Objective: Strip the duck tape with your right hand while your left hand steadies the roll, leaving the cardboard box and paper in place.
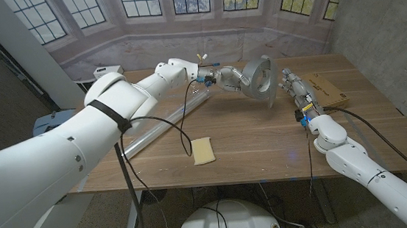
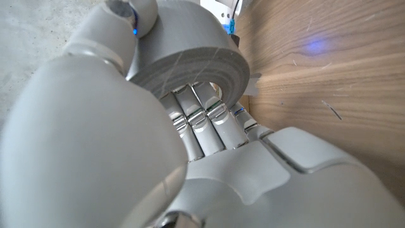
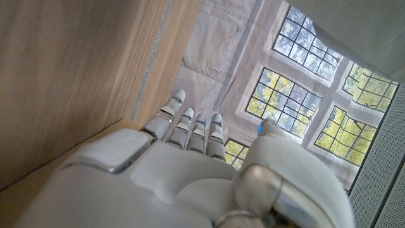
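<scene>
The left hand (image 1: 231,77) holds the tape roll (image 1: 260,78) up off the desk (image 1: 250,143), fingers through its core. The right hand (image 1: 295,88) stands just beside it, fingers straight and apart, holding nothing. A hard pull could twist the roll from that grip. The cardboard box (image 1: 327,88) lies right behind the right hand and could get nudged; the paper (image 1: 204,149) lies well apart
</scene>
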You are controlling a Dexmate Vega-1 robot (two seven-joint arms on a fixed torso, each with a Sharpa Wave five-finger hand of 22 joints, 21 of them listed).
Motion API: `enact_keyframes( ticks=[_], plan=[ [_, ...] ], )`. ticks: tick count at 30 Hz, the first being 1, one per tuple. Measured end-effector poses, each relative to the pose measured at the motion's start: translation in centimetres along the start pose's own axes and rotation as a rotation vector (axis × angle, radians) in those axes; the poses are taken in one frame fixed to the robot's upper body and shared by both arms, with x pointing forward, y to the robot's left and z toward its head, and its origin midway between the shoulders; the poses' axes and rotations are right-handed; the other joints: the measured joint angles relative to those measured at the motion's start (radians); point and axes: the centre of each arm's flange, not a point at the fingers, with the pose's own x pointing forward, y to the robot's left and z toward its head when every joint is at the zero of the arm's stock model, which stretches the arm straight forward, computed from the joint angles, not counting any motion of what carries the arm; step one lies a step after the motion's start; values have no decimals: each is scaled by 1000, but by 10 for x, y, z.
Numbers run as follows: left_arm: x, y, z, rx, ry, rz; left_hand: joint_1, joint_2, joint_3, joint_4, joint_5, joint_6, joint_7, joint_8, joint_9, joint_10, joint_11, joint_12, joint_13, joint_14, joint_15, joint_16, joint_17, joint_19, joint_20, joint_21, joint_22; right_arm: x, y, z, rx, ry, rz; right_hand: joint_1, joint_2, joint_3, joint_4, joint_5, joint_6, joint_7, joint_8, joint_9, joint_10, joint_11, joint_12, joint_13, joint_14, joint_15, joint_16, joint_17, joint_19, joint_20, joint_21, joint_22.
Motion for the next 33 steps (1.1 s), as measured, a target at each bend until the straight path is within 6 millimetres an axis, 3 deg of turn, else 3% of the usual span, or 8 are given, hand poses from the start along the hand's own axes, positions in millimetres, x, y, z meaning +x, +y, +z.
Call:
enact_keyframes(
  ticks=[33],
  plan=[
    [7,-19,-51,-321,-138,-113,0,0,0,0,-6,0,0,4,1,3,3,4,0,0,0,0,0,-13,9,40,0,-3,2,2,-47,37,19,0,0,7,-7,-4,0,0,-5,0,0,0,0,0,0,0,0,0,0,0,0,0]
  ],
)
